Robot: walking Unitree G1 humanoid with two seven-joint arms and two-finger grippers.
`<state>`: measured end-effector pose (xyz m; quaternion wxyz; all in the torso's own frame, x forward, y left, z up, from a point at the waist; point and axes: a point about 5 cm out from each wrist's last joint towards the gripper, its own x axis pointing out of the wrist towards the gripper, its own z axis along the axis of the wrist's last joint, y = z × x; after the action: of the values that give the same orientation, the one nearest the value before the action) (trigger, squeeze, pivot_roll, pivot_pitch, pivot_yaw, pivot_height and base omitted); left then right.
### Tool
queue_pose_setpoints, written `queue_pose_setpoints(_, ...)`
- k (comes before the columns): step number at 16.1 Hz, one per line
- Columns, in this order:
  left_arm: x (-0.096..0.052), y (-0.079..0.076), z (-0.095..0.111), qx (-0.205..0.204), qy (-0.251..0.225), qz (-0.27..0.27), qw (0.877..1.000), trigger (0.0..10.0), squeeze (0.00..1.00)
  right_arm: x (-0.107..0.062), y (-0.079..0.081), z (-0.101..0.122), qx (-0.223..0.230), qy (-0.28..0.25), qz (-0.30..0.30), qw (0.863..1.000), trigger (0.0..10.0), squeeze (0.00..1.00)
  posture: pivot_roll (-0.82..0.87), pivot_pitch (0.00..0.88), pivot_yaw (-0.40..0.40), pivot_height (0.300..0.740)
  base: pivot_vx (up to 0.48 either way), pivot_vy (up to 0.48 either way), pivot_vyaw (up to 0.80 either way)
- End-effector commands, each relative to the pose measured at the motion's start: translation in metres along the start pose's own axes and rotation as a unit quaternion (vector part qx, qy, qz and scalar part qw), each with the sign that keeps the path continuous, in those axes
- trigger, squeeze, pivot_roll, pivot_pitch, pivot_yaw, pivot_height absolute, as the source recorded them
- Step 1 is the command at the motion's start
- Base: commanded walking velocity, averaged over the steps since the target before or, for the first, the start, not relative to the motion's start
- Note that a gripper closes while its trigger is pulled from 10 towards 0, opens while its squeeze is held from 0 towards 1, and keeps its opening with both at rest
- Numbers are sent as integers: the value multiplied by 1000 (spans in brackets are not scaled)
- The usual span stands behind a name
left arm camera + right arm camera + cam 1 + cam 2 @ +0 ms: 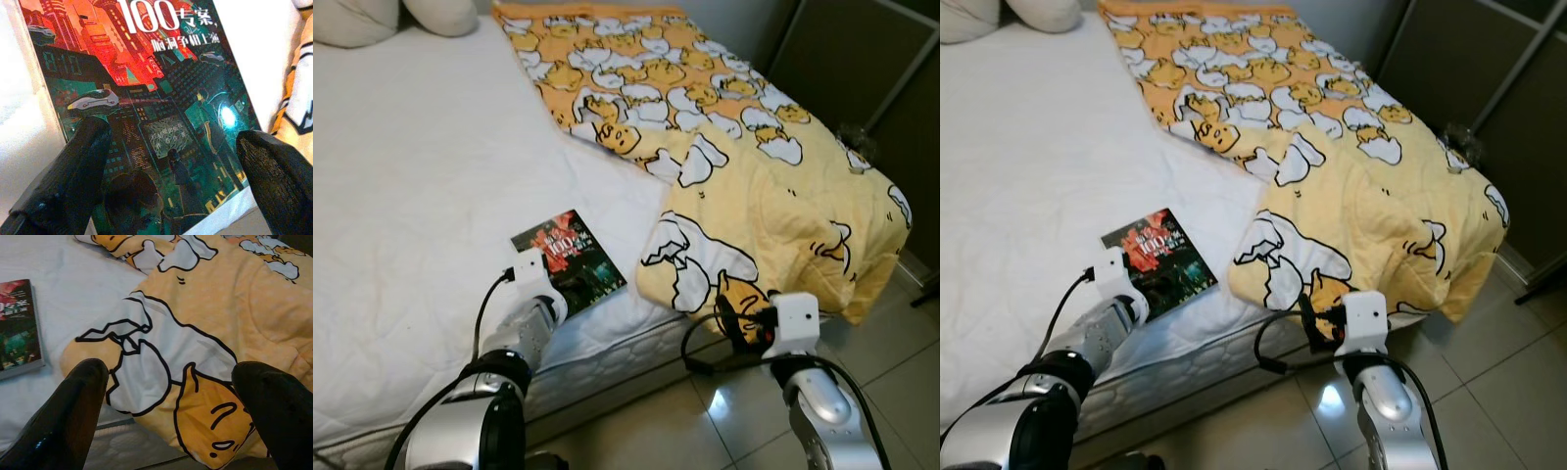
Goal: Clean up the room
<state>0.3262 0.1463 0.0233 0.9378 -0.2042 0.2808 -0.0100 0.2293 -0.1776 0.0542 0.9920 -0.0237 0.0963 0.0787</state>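
**One book, two spread grippers at the bed's edge**

One book (570, 260) lies flat on the white bed (421, 196), directly ahead of the left gripper (171, 161), whose fingers stand apart and grasp nothing. Beside it, the right gripper (168, 396), fingers also apart and empty, faces the yellow cartoon blanket (754, 196) draped over the mattress corner. Pillows (391, 15) sit farthest away.

The book (161, 112) has a glossy paper cover that catches glare, while the bed sheet (421, 196) under it is matt white cloth and the yellow blanket (754, 196) is soft, slightly dimpled fabric with a printed cartoon pattern. The floor tiles (724, 411) are smooth and shiny, reflecting light. The 2 arms are brushed silver metal, and the left gripper's fingers (73, 171) are matt, faintly grainy black plastic.
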Motion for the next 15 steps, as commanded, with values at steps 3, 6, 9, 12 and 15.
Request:
queue_pose_setpoints(3,-1,9,-8,40,18,39,998,10000,0,-3,-6,2,-4,4,-9,1000,10000,0,-124,83,-109,740,0,0,0)
queue_pose_setpoints(6,-4,23,7,68,-22,55,996,10000,0,-7,-4,-1,0,13,-11,1000,10000,0,-109,94,-108,740,0,0,0)
queue_pose_setpoints(9,-5,24,-8,60,4,61,996,10000,0,-7,-1,-3,2,20,-4,1000,10000,0,-112,97,-116,740,0,0,0)
queue_pose_setpoints(12,-4,18,-7,68,-8,67,995,10000,0,-7,-5,-3,-4,24,0,1000,10000,0,-117,89,-123,740,0,0,0)
queue_pose_setpoints(15,-5,20,10,99,-56,83,990,10000,0,-6,-6,-3,-7,25,1,1000,10000,0,-112,77,-119,740,0,0,0)
